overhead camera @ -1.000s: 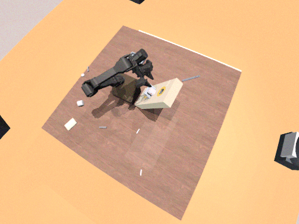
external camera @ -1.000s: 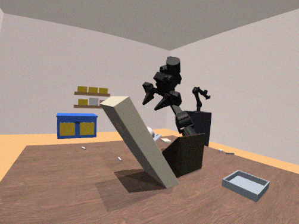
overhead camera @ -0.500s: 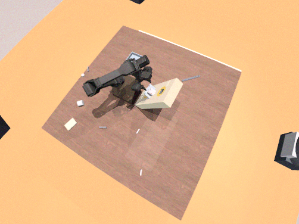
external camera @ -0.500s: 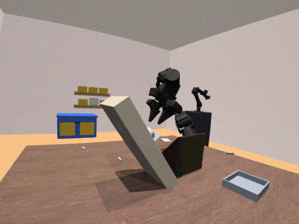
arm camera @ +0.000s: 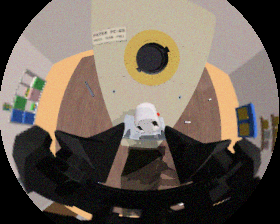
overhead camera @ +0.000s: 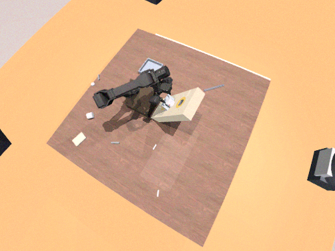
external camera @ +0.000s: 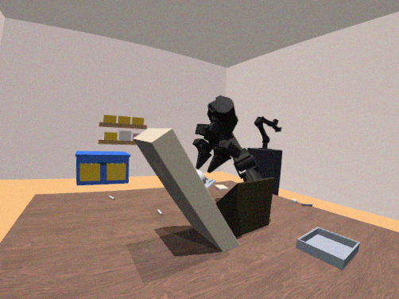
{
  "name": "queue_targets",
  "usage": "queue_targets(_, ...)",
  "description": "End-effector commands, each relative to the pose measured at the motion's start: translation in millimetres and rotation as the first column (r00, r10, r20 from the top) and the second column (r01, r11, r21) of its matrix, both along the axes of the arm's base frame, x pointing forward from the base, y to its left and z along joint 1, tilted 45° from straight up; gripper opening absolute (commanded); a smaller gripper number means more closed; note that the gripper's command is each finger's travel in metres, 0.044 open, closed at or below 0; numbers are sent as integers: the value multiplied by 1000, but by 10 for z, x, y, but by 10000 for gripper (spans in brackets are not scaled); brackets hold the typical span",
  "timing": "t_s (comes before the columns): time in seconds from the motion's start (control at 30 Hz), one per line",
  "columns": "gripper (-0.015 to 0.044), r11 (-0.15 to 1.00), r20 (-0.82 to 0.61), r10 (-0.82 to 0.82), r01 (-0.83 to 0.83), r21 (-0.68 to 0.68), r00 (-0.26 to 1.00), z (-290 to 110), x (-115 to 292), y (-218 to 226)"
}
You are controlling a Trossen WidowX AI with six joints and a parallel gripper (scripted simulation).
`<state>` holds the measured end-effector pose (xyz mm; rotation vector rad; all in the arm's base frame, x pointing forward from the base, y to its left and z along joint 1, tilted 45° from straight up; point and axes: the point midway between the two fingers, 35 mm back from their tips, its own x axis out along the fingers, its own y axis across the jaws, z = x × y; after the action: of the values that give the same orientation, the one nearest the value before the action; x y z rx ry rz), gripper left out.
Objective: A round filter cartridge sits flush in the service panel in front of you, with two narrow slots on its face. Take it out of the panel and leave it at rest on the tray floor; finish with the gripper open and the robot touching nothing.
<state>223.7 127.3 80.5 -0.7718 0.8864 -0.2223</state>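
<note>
The cream service panel (overhead camera: 194,106) (external camera: 187,190) (arm camera: 110,67) leans at a slant. Its yellow ring (arm camera: 131,58) surrounds a dark, open round hole with two notches. The white cartridge (overhead camera: 170,101) (external camera: 200,175) (arm camera: 145,112) is out of the hole, on a pale grey ledge (external camera: 211,184) (arm camera: 130,133) low on the panel's face. Two dark slots show on its near end, with a red dot beside it. My gripper (external camera: 203,169) (arm camera: 145,127) is open and empty, its fingertips just above the cartridge, one to each side in the wrist view. The grey tray (overhead camera: 152,64) (external camera: 319,254) holds nothing visible.
A dark block (external camera: 254,206) stands behind the panel's foot, beside the arm. A grey rod (overhead camera: 213,88) (arm camera: 89,89) lies beyond the panel. A cream block (overhead camera: 79,139) (external camera: 221,187), a white piece (overhead camera: 89,115) and several small bits lie about the brown mat (overhead camera: 213,143).
</note>
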Motion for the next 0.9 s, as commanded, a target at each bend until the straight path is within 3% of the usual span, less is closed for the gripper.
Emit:
queue_targets(0.0,305,1000,-6,0,0,-9,1000,-62,34,-60)
queue_targets(0.6,305,1000,-1,0,0,-12,1000,-180,167,-180)
queue_targets(0.87,251,1000,3,-2,2,-2,1000,-156,169,-148)
